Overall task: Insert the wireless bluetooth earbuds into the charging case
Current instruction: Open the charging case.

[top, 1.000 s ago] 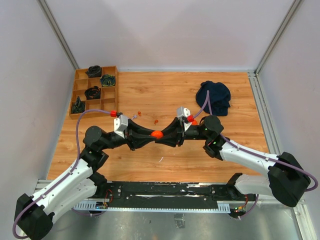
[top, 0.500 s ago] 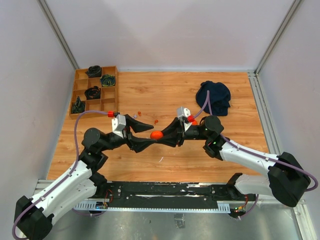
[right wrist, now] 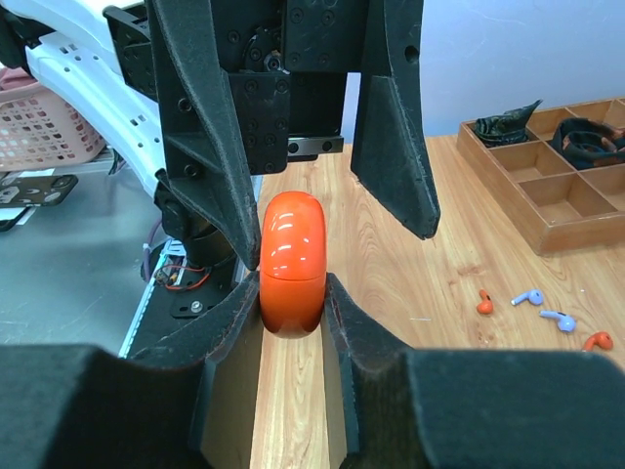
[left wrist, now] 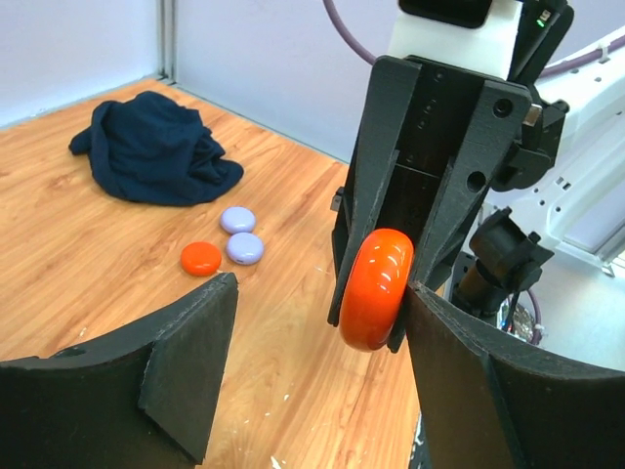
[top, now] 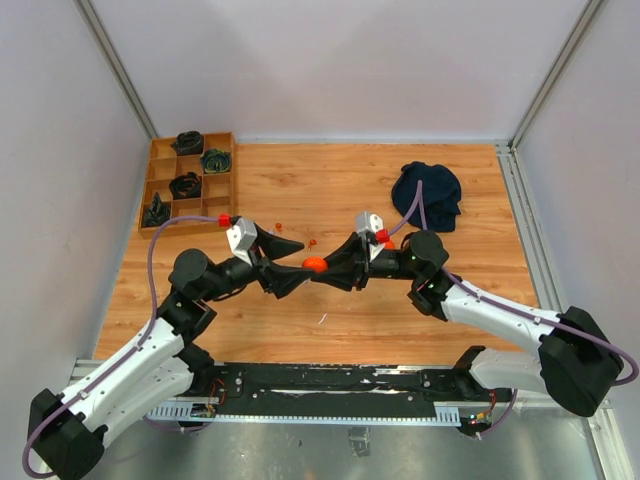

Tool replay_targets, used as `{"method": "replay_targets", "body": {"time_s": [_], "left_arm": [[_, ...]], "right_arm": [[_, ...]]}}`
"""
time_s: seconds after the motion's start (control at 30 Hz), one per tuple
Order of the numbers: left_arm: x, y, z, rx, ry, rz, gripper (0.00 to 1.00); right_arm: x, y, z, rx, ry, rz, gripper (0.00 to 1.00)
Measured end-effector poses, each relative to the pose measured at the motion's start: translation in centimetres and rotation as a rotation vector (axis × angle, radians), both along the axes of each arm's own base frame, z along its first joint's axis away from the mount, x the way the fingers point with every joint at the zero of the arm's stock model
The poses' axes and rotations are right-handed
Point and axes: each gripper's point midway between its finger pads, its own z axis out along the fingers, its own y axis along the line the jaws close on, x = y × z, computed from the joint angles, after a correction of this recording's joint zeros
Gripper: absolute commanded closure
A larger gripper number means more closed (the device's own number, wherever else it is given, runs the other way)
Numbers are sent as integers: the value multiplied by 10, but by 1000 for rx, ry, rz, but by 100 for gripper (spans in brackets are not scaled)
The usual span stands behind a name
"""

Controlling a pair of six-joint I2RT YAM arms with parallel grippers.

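Observation:
A closed orange-red charging case [top: 314, 264] hangs on edge above the table, and my right gripper [top: 323, 268] is shut on it. In the right wrist view both pads press the case [right wrist: 293, 262] at its flat faces. My left gripper [top: 291, 263] faces it with its jaws open, one finger [left wrist: 186, 362] well clear and the other [left wrist: 469, 371] close beside the case [left wrist: 376, 289]. Tiny earbuds lie on the wood: two orange-red [right wrist: 484, 304] [right wrist: 597, 341] and two lilac [right wrist: 528, 296] [right wrist: 561, 319].
An orange-red puck [left wrist: 201, 258] and two lilac pucks [left wrist: 237, 219] [left wrist: 244, 248] lie near a dark blue cloth [top: 427, 195]. A wooden compartment tray [top: 190, 180] with dark coiled items stands at the far left.
My left gripper was shut on the case a second ago and has opened off it. The right gripper keeps hold of the case in the same place.

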Motion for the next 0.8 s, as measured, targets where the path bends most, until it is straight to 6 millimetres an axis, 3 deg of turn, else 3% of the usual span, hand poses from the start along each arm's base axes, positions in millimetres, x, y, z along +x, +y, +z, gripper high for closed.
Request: {"method": "replay_targets", "body": {"time_s": [0.53,0.8], "left_arm": [[18,8,12,-17,57,118,19],[21,12,7,-5,92,150,13]], "right_arm": [[2,-6,-5,-22,-10,-7,95],[5,-7,-15,-55,9,-32,94]]}}
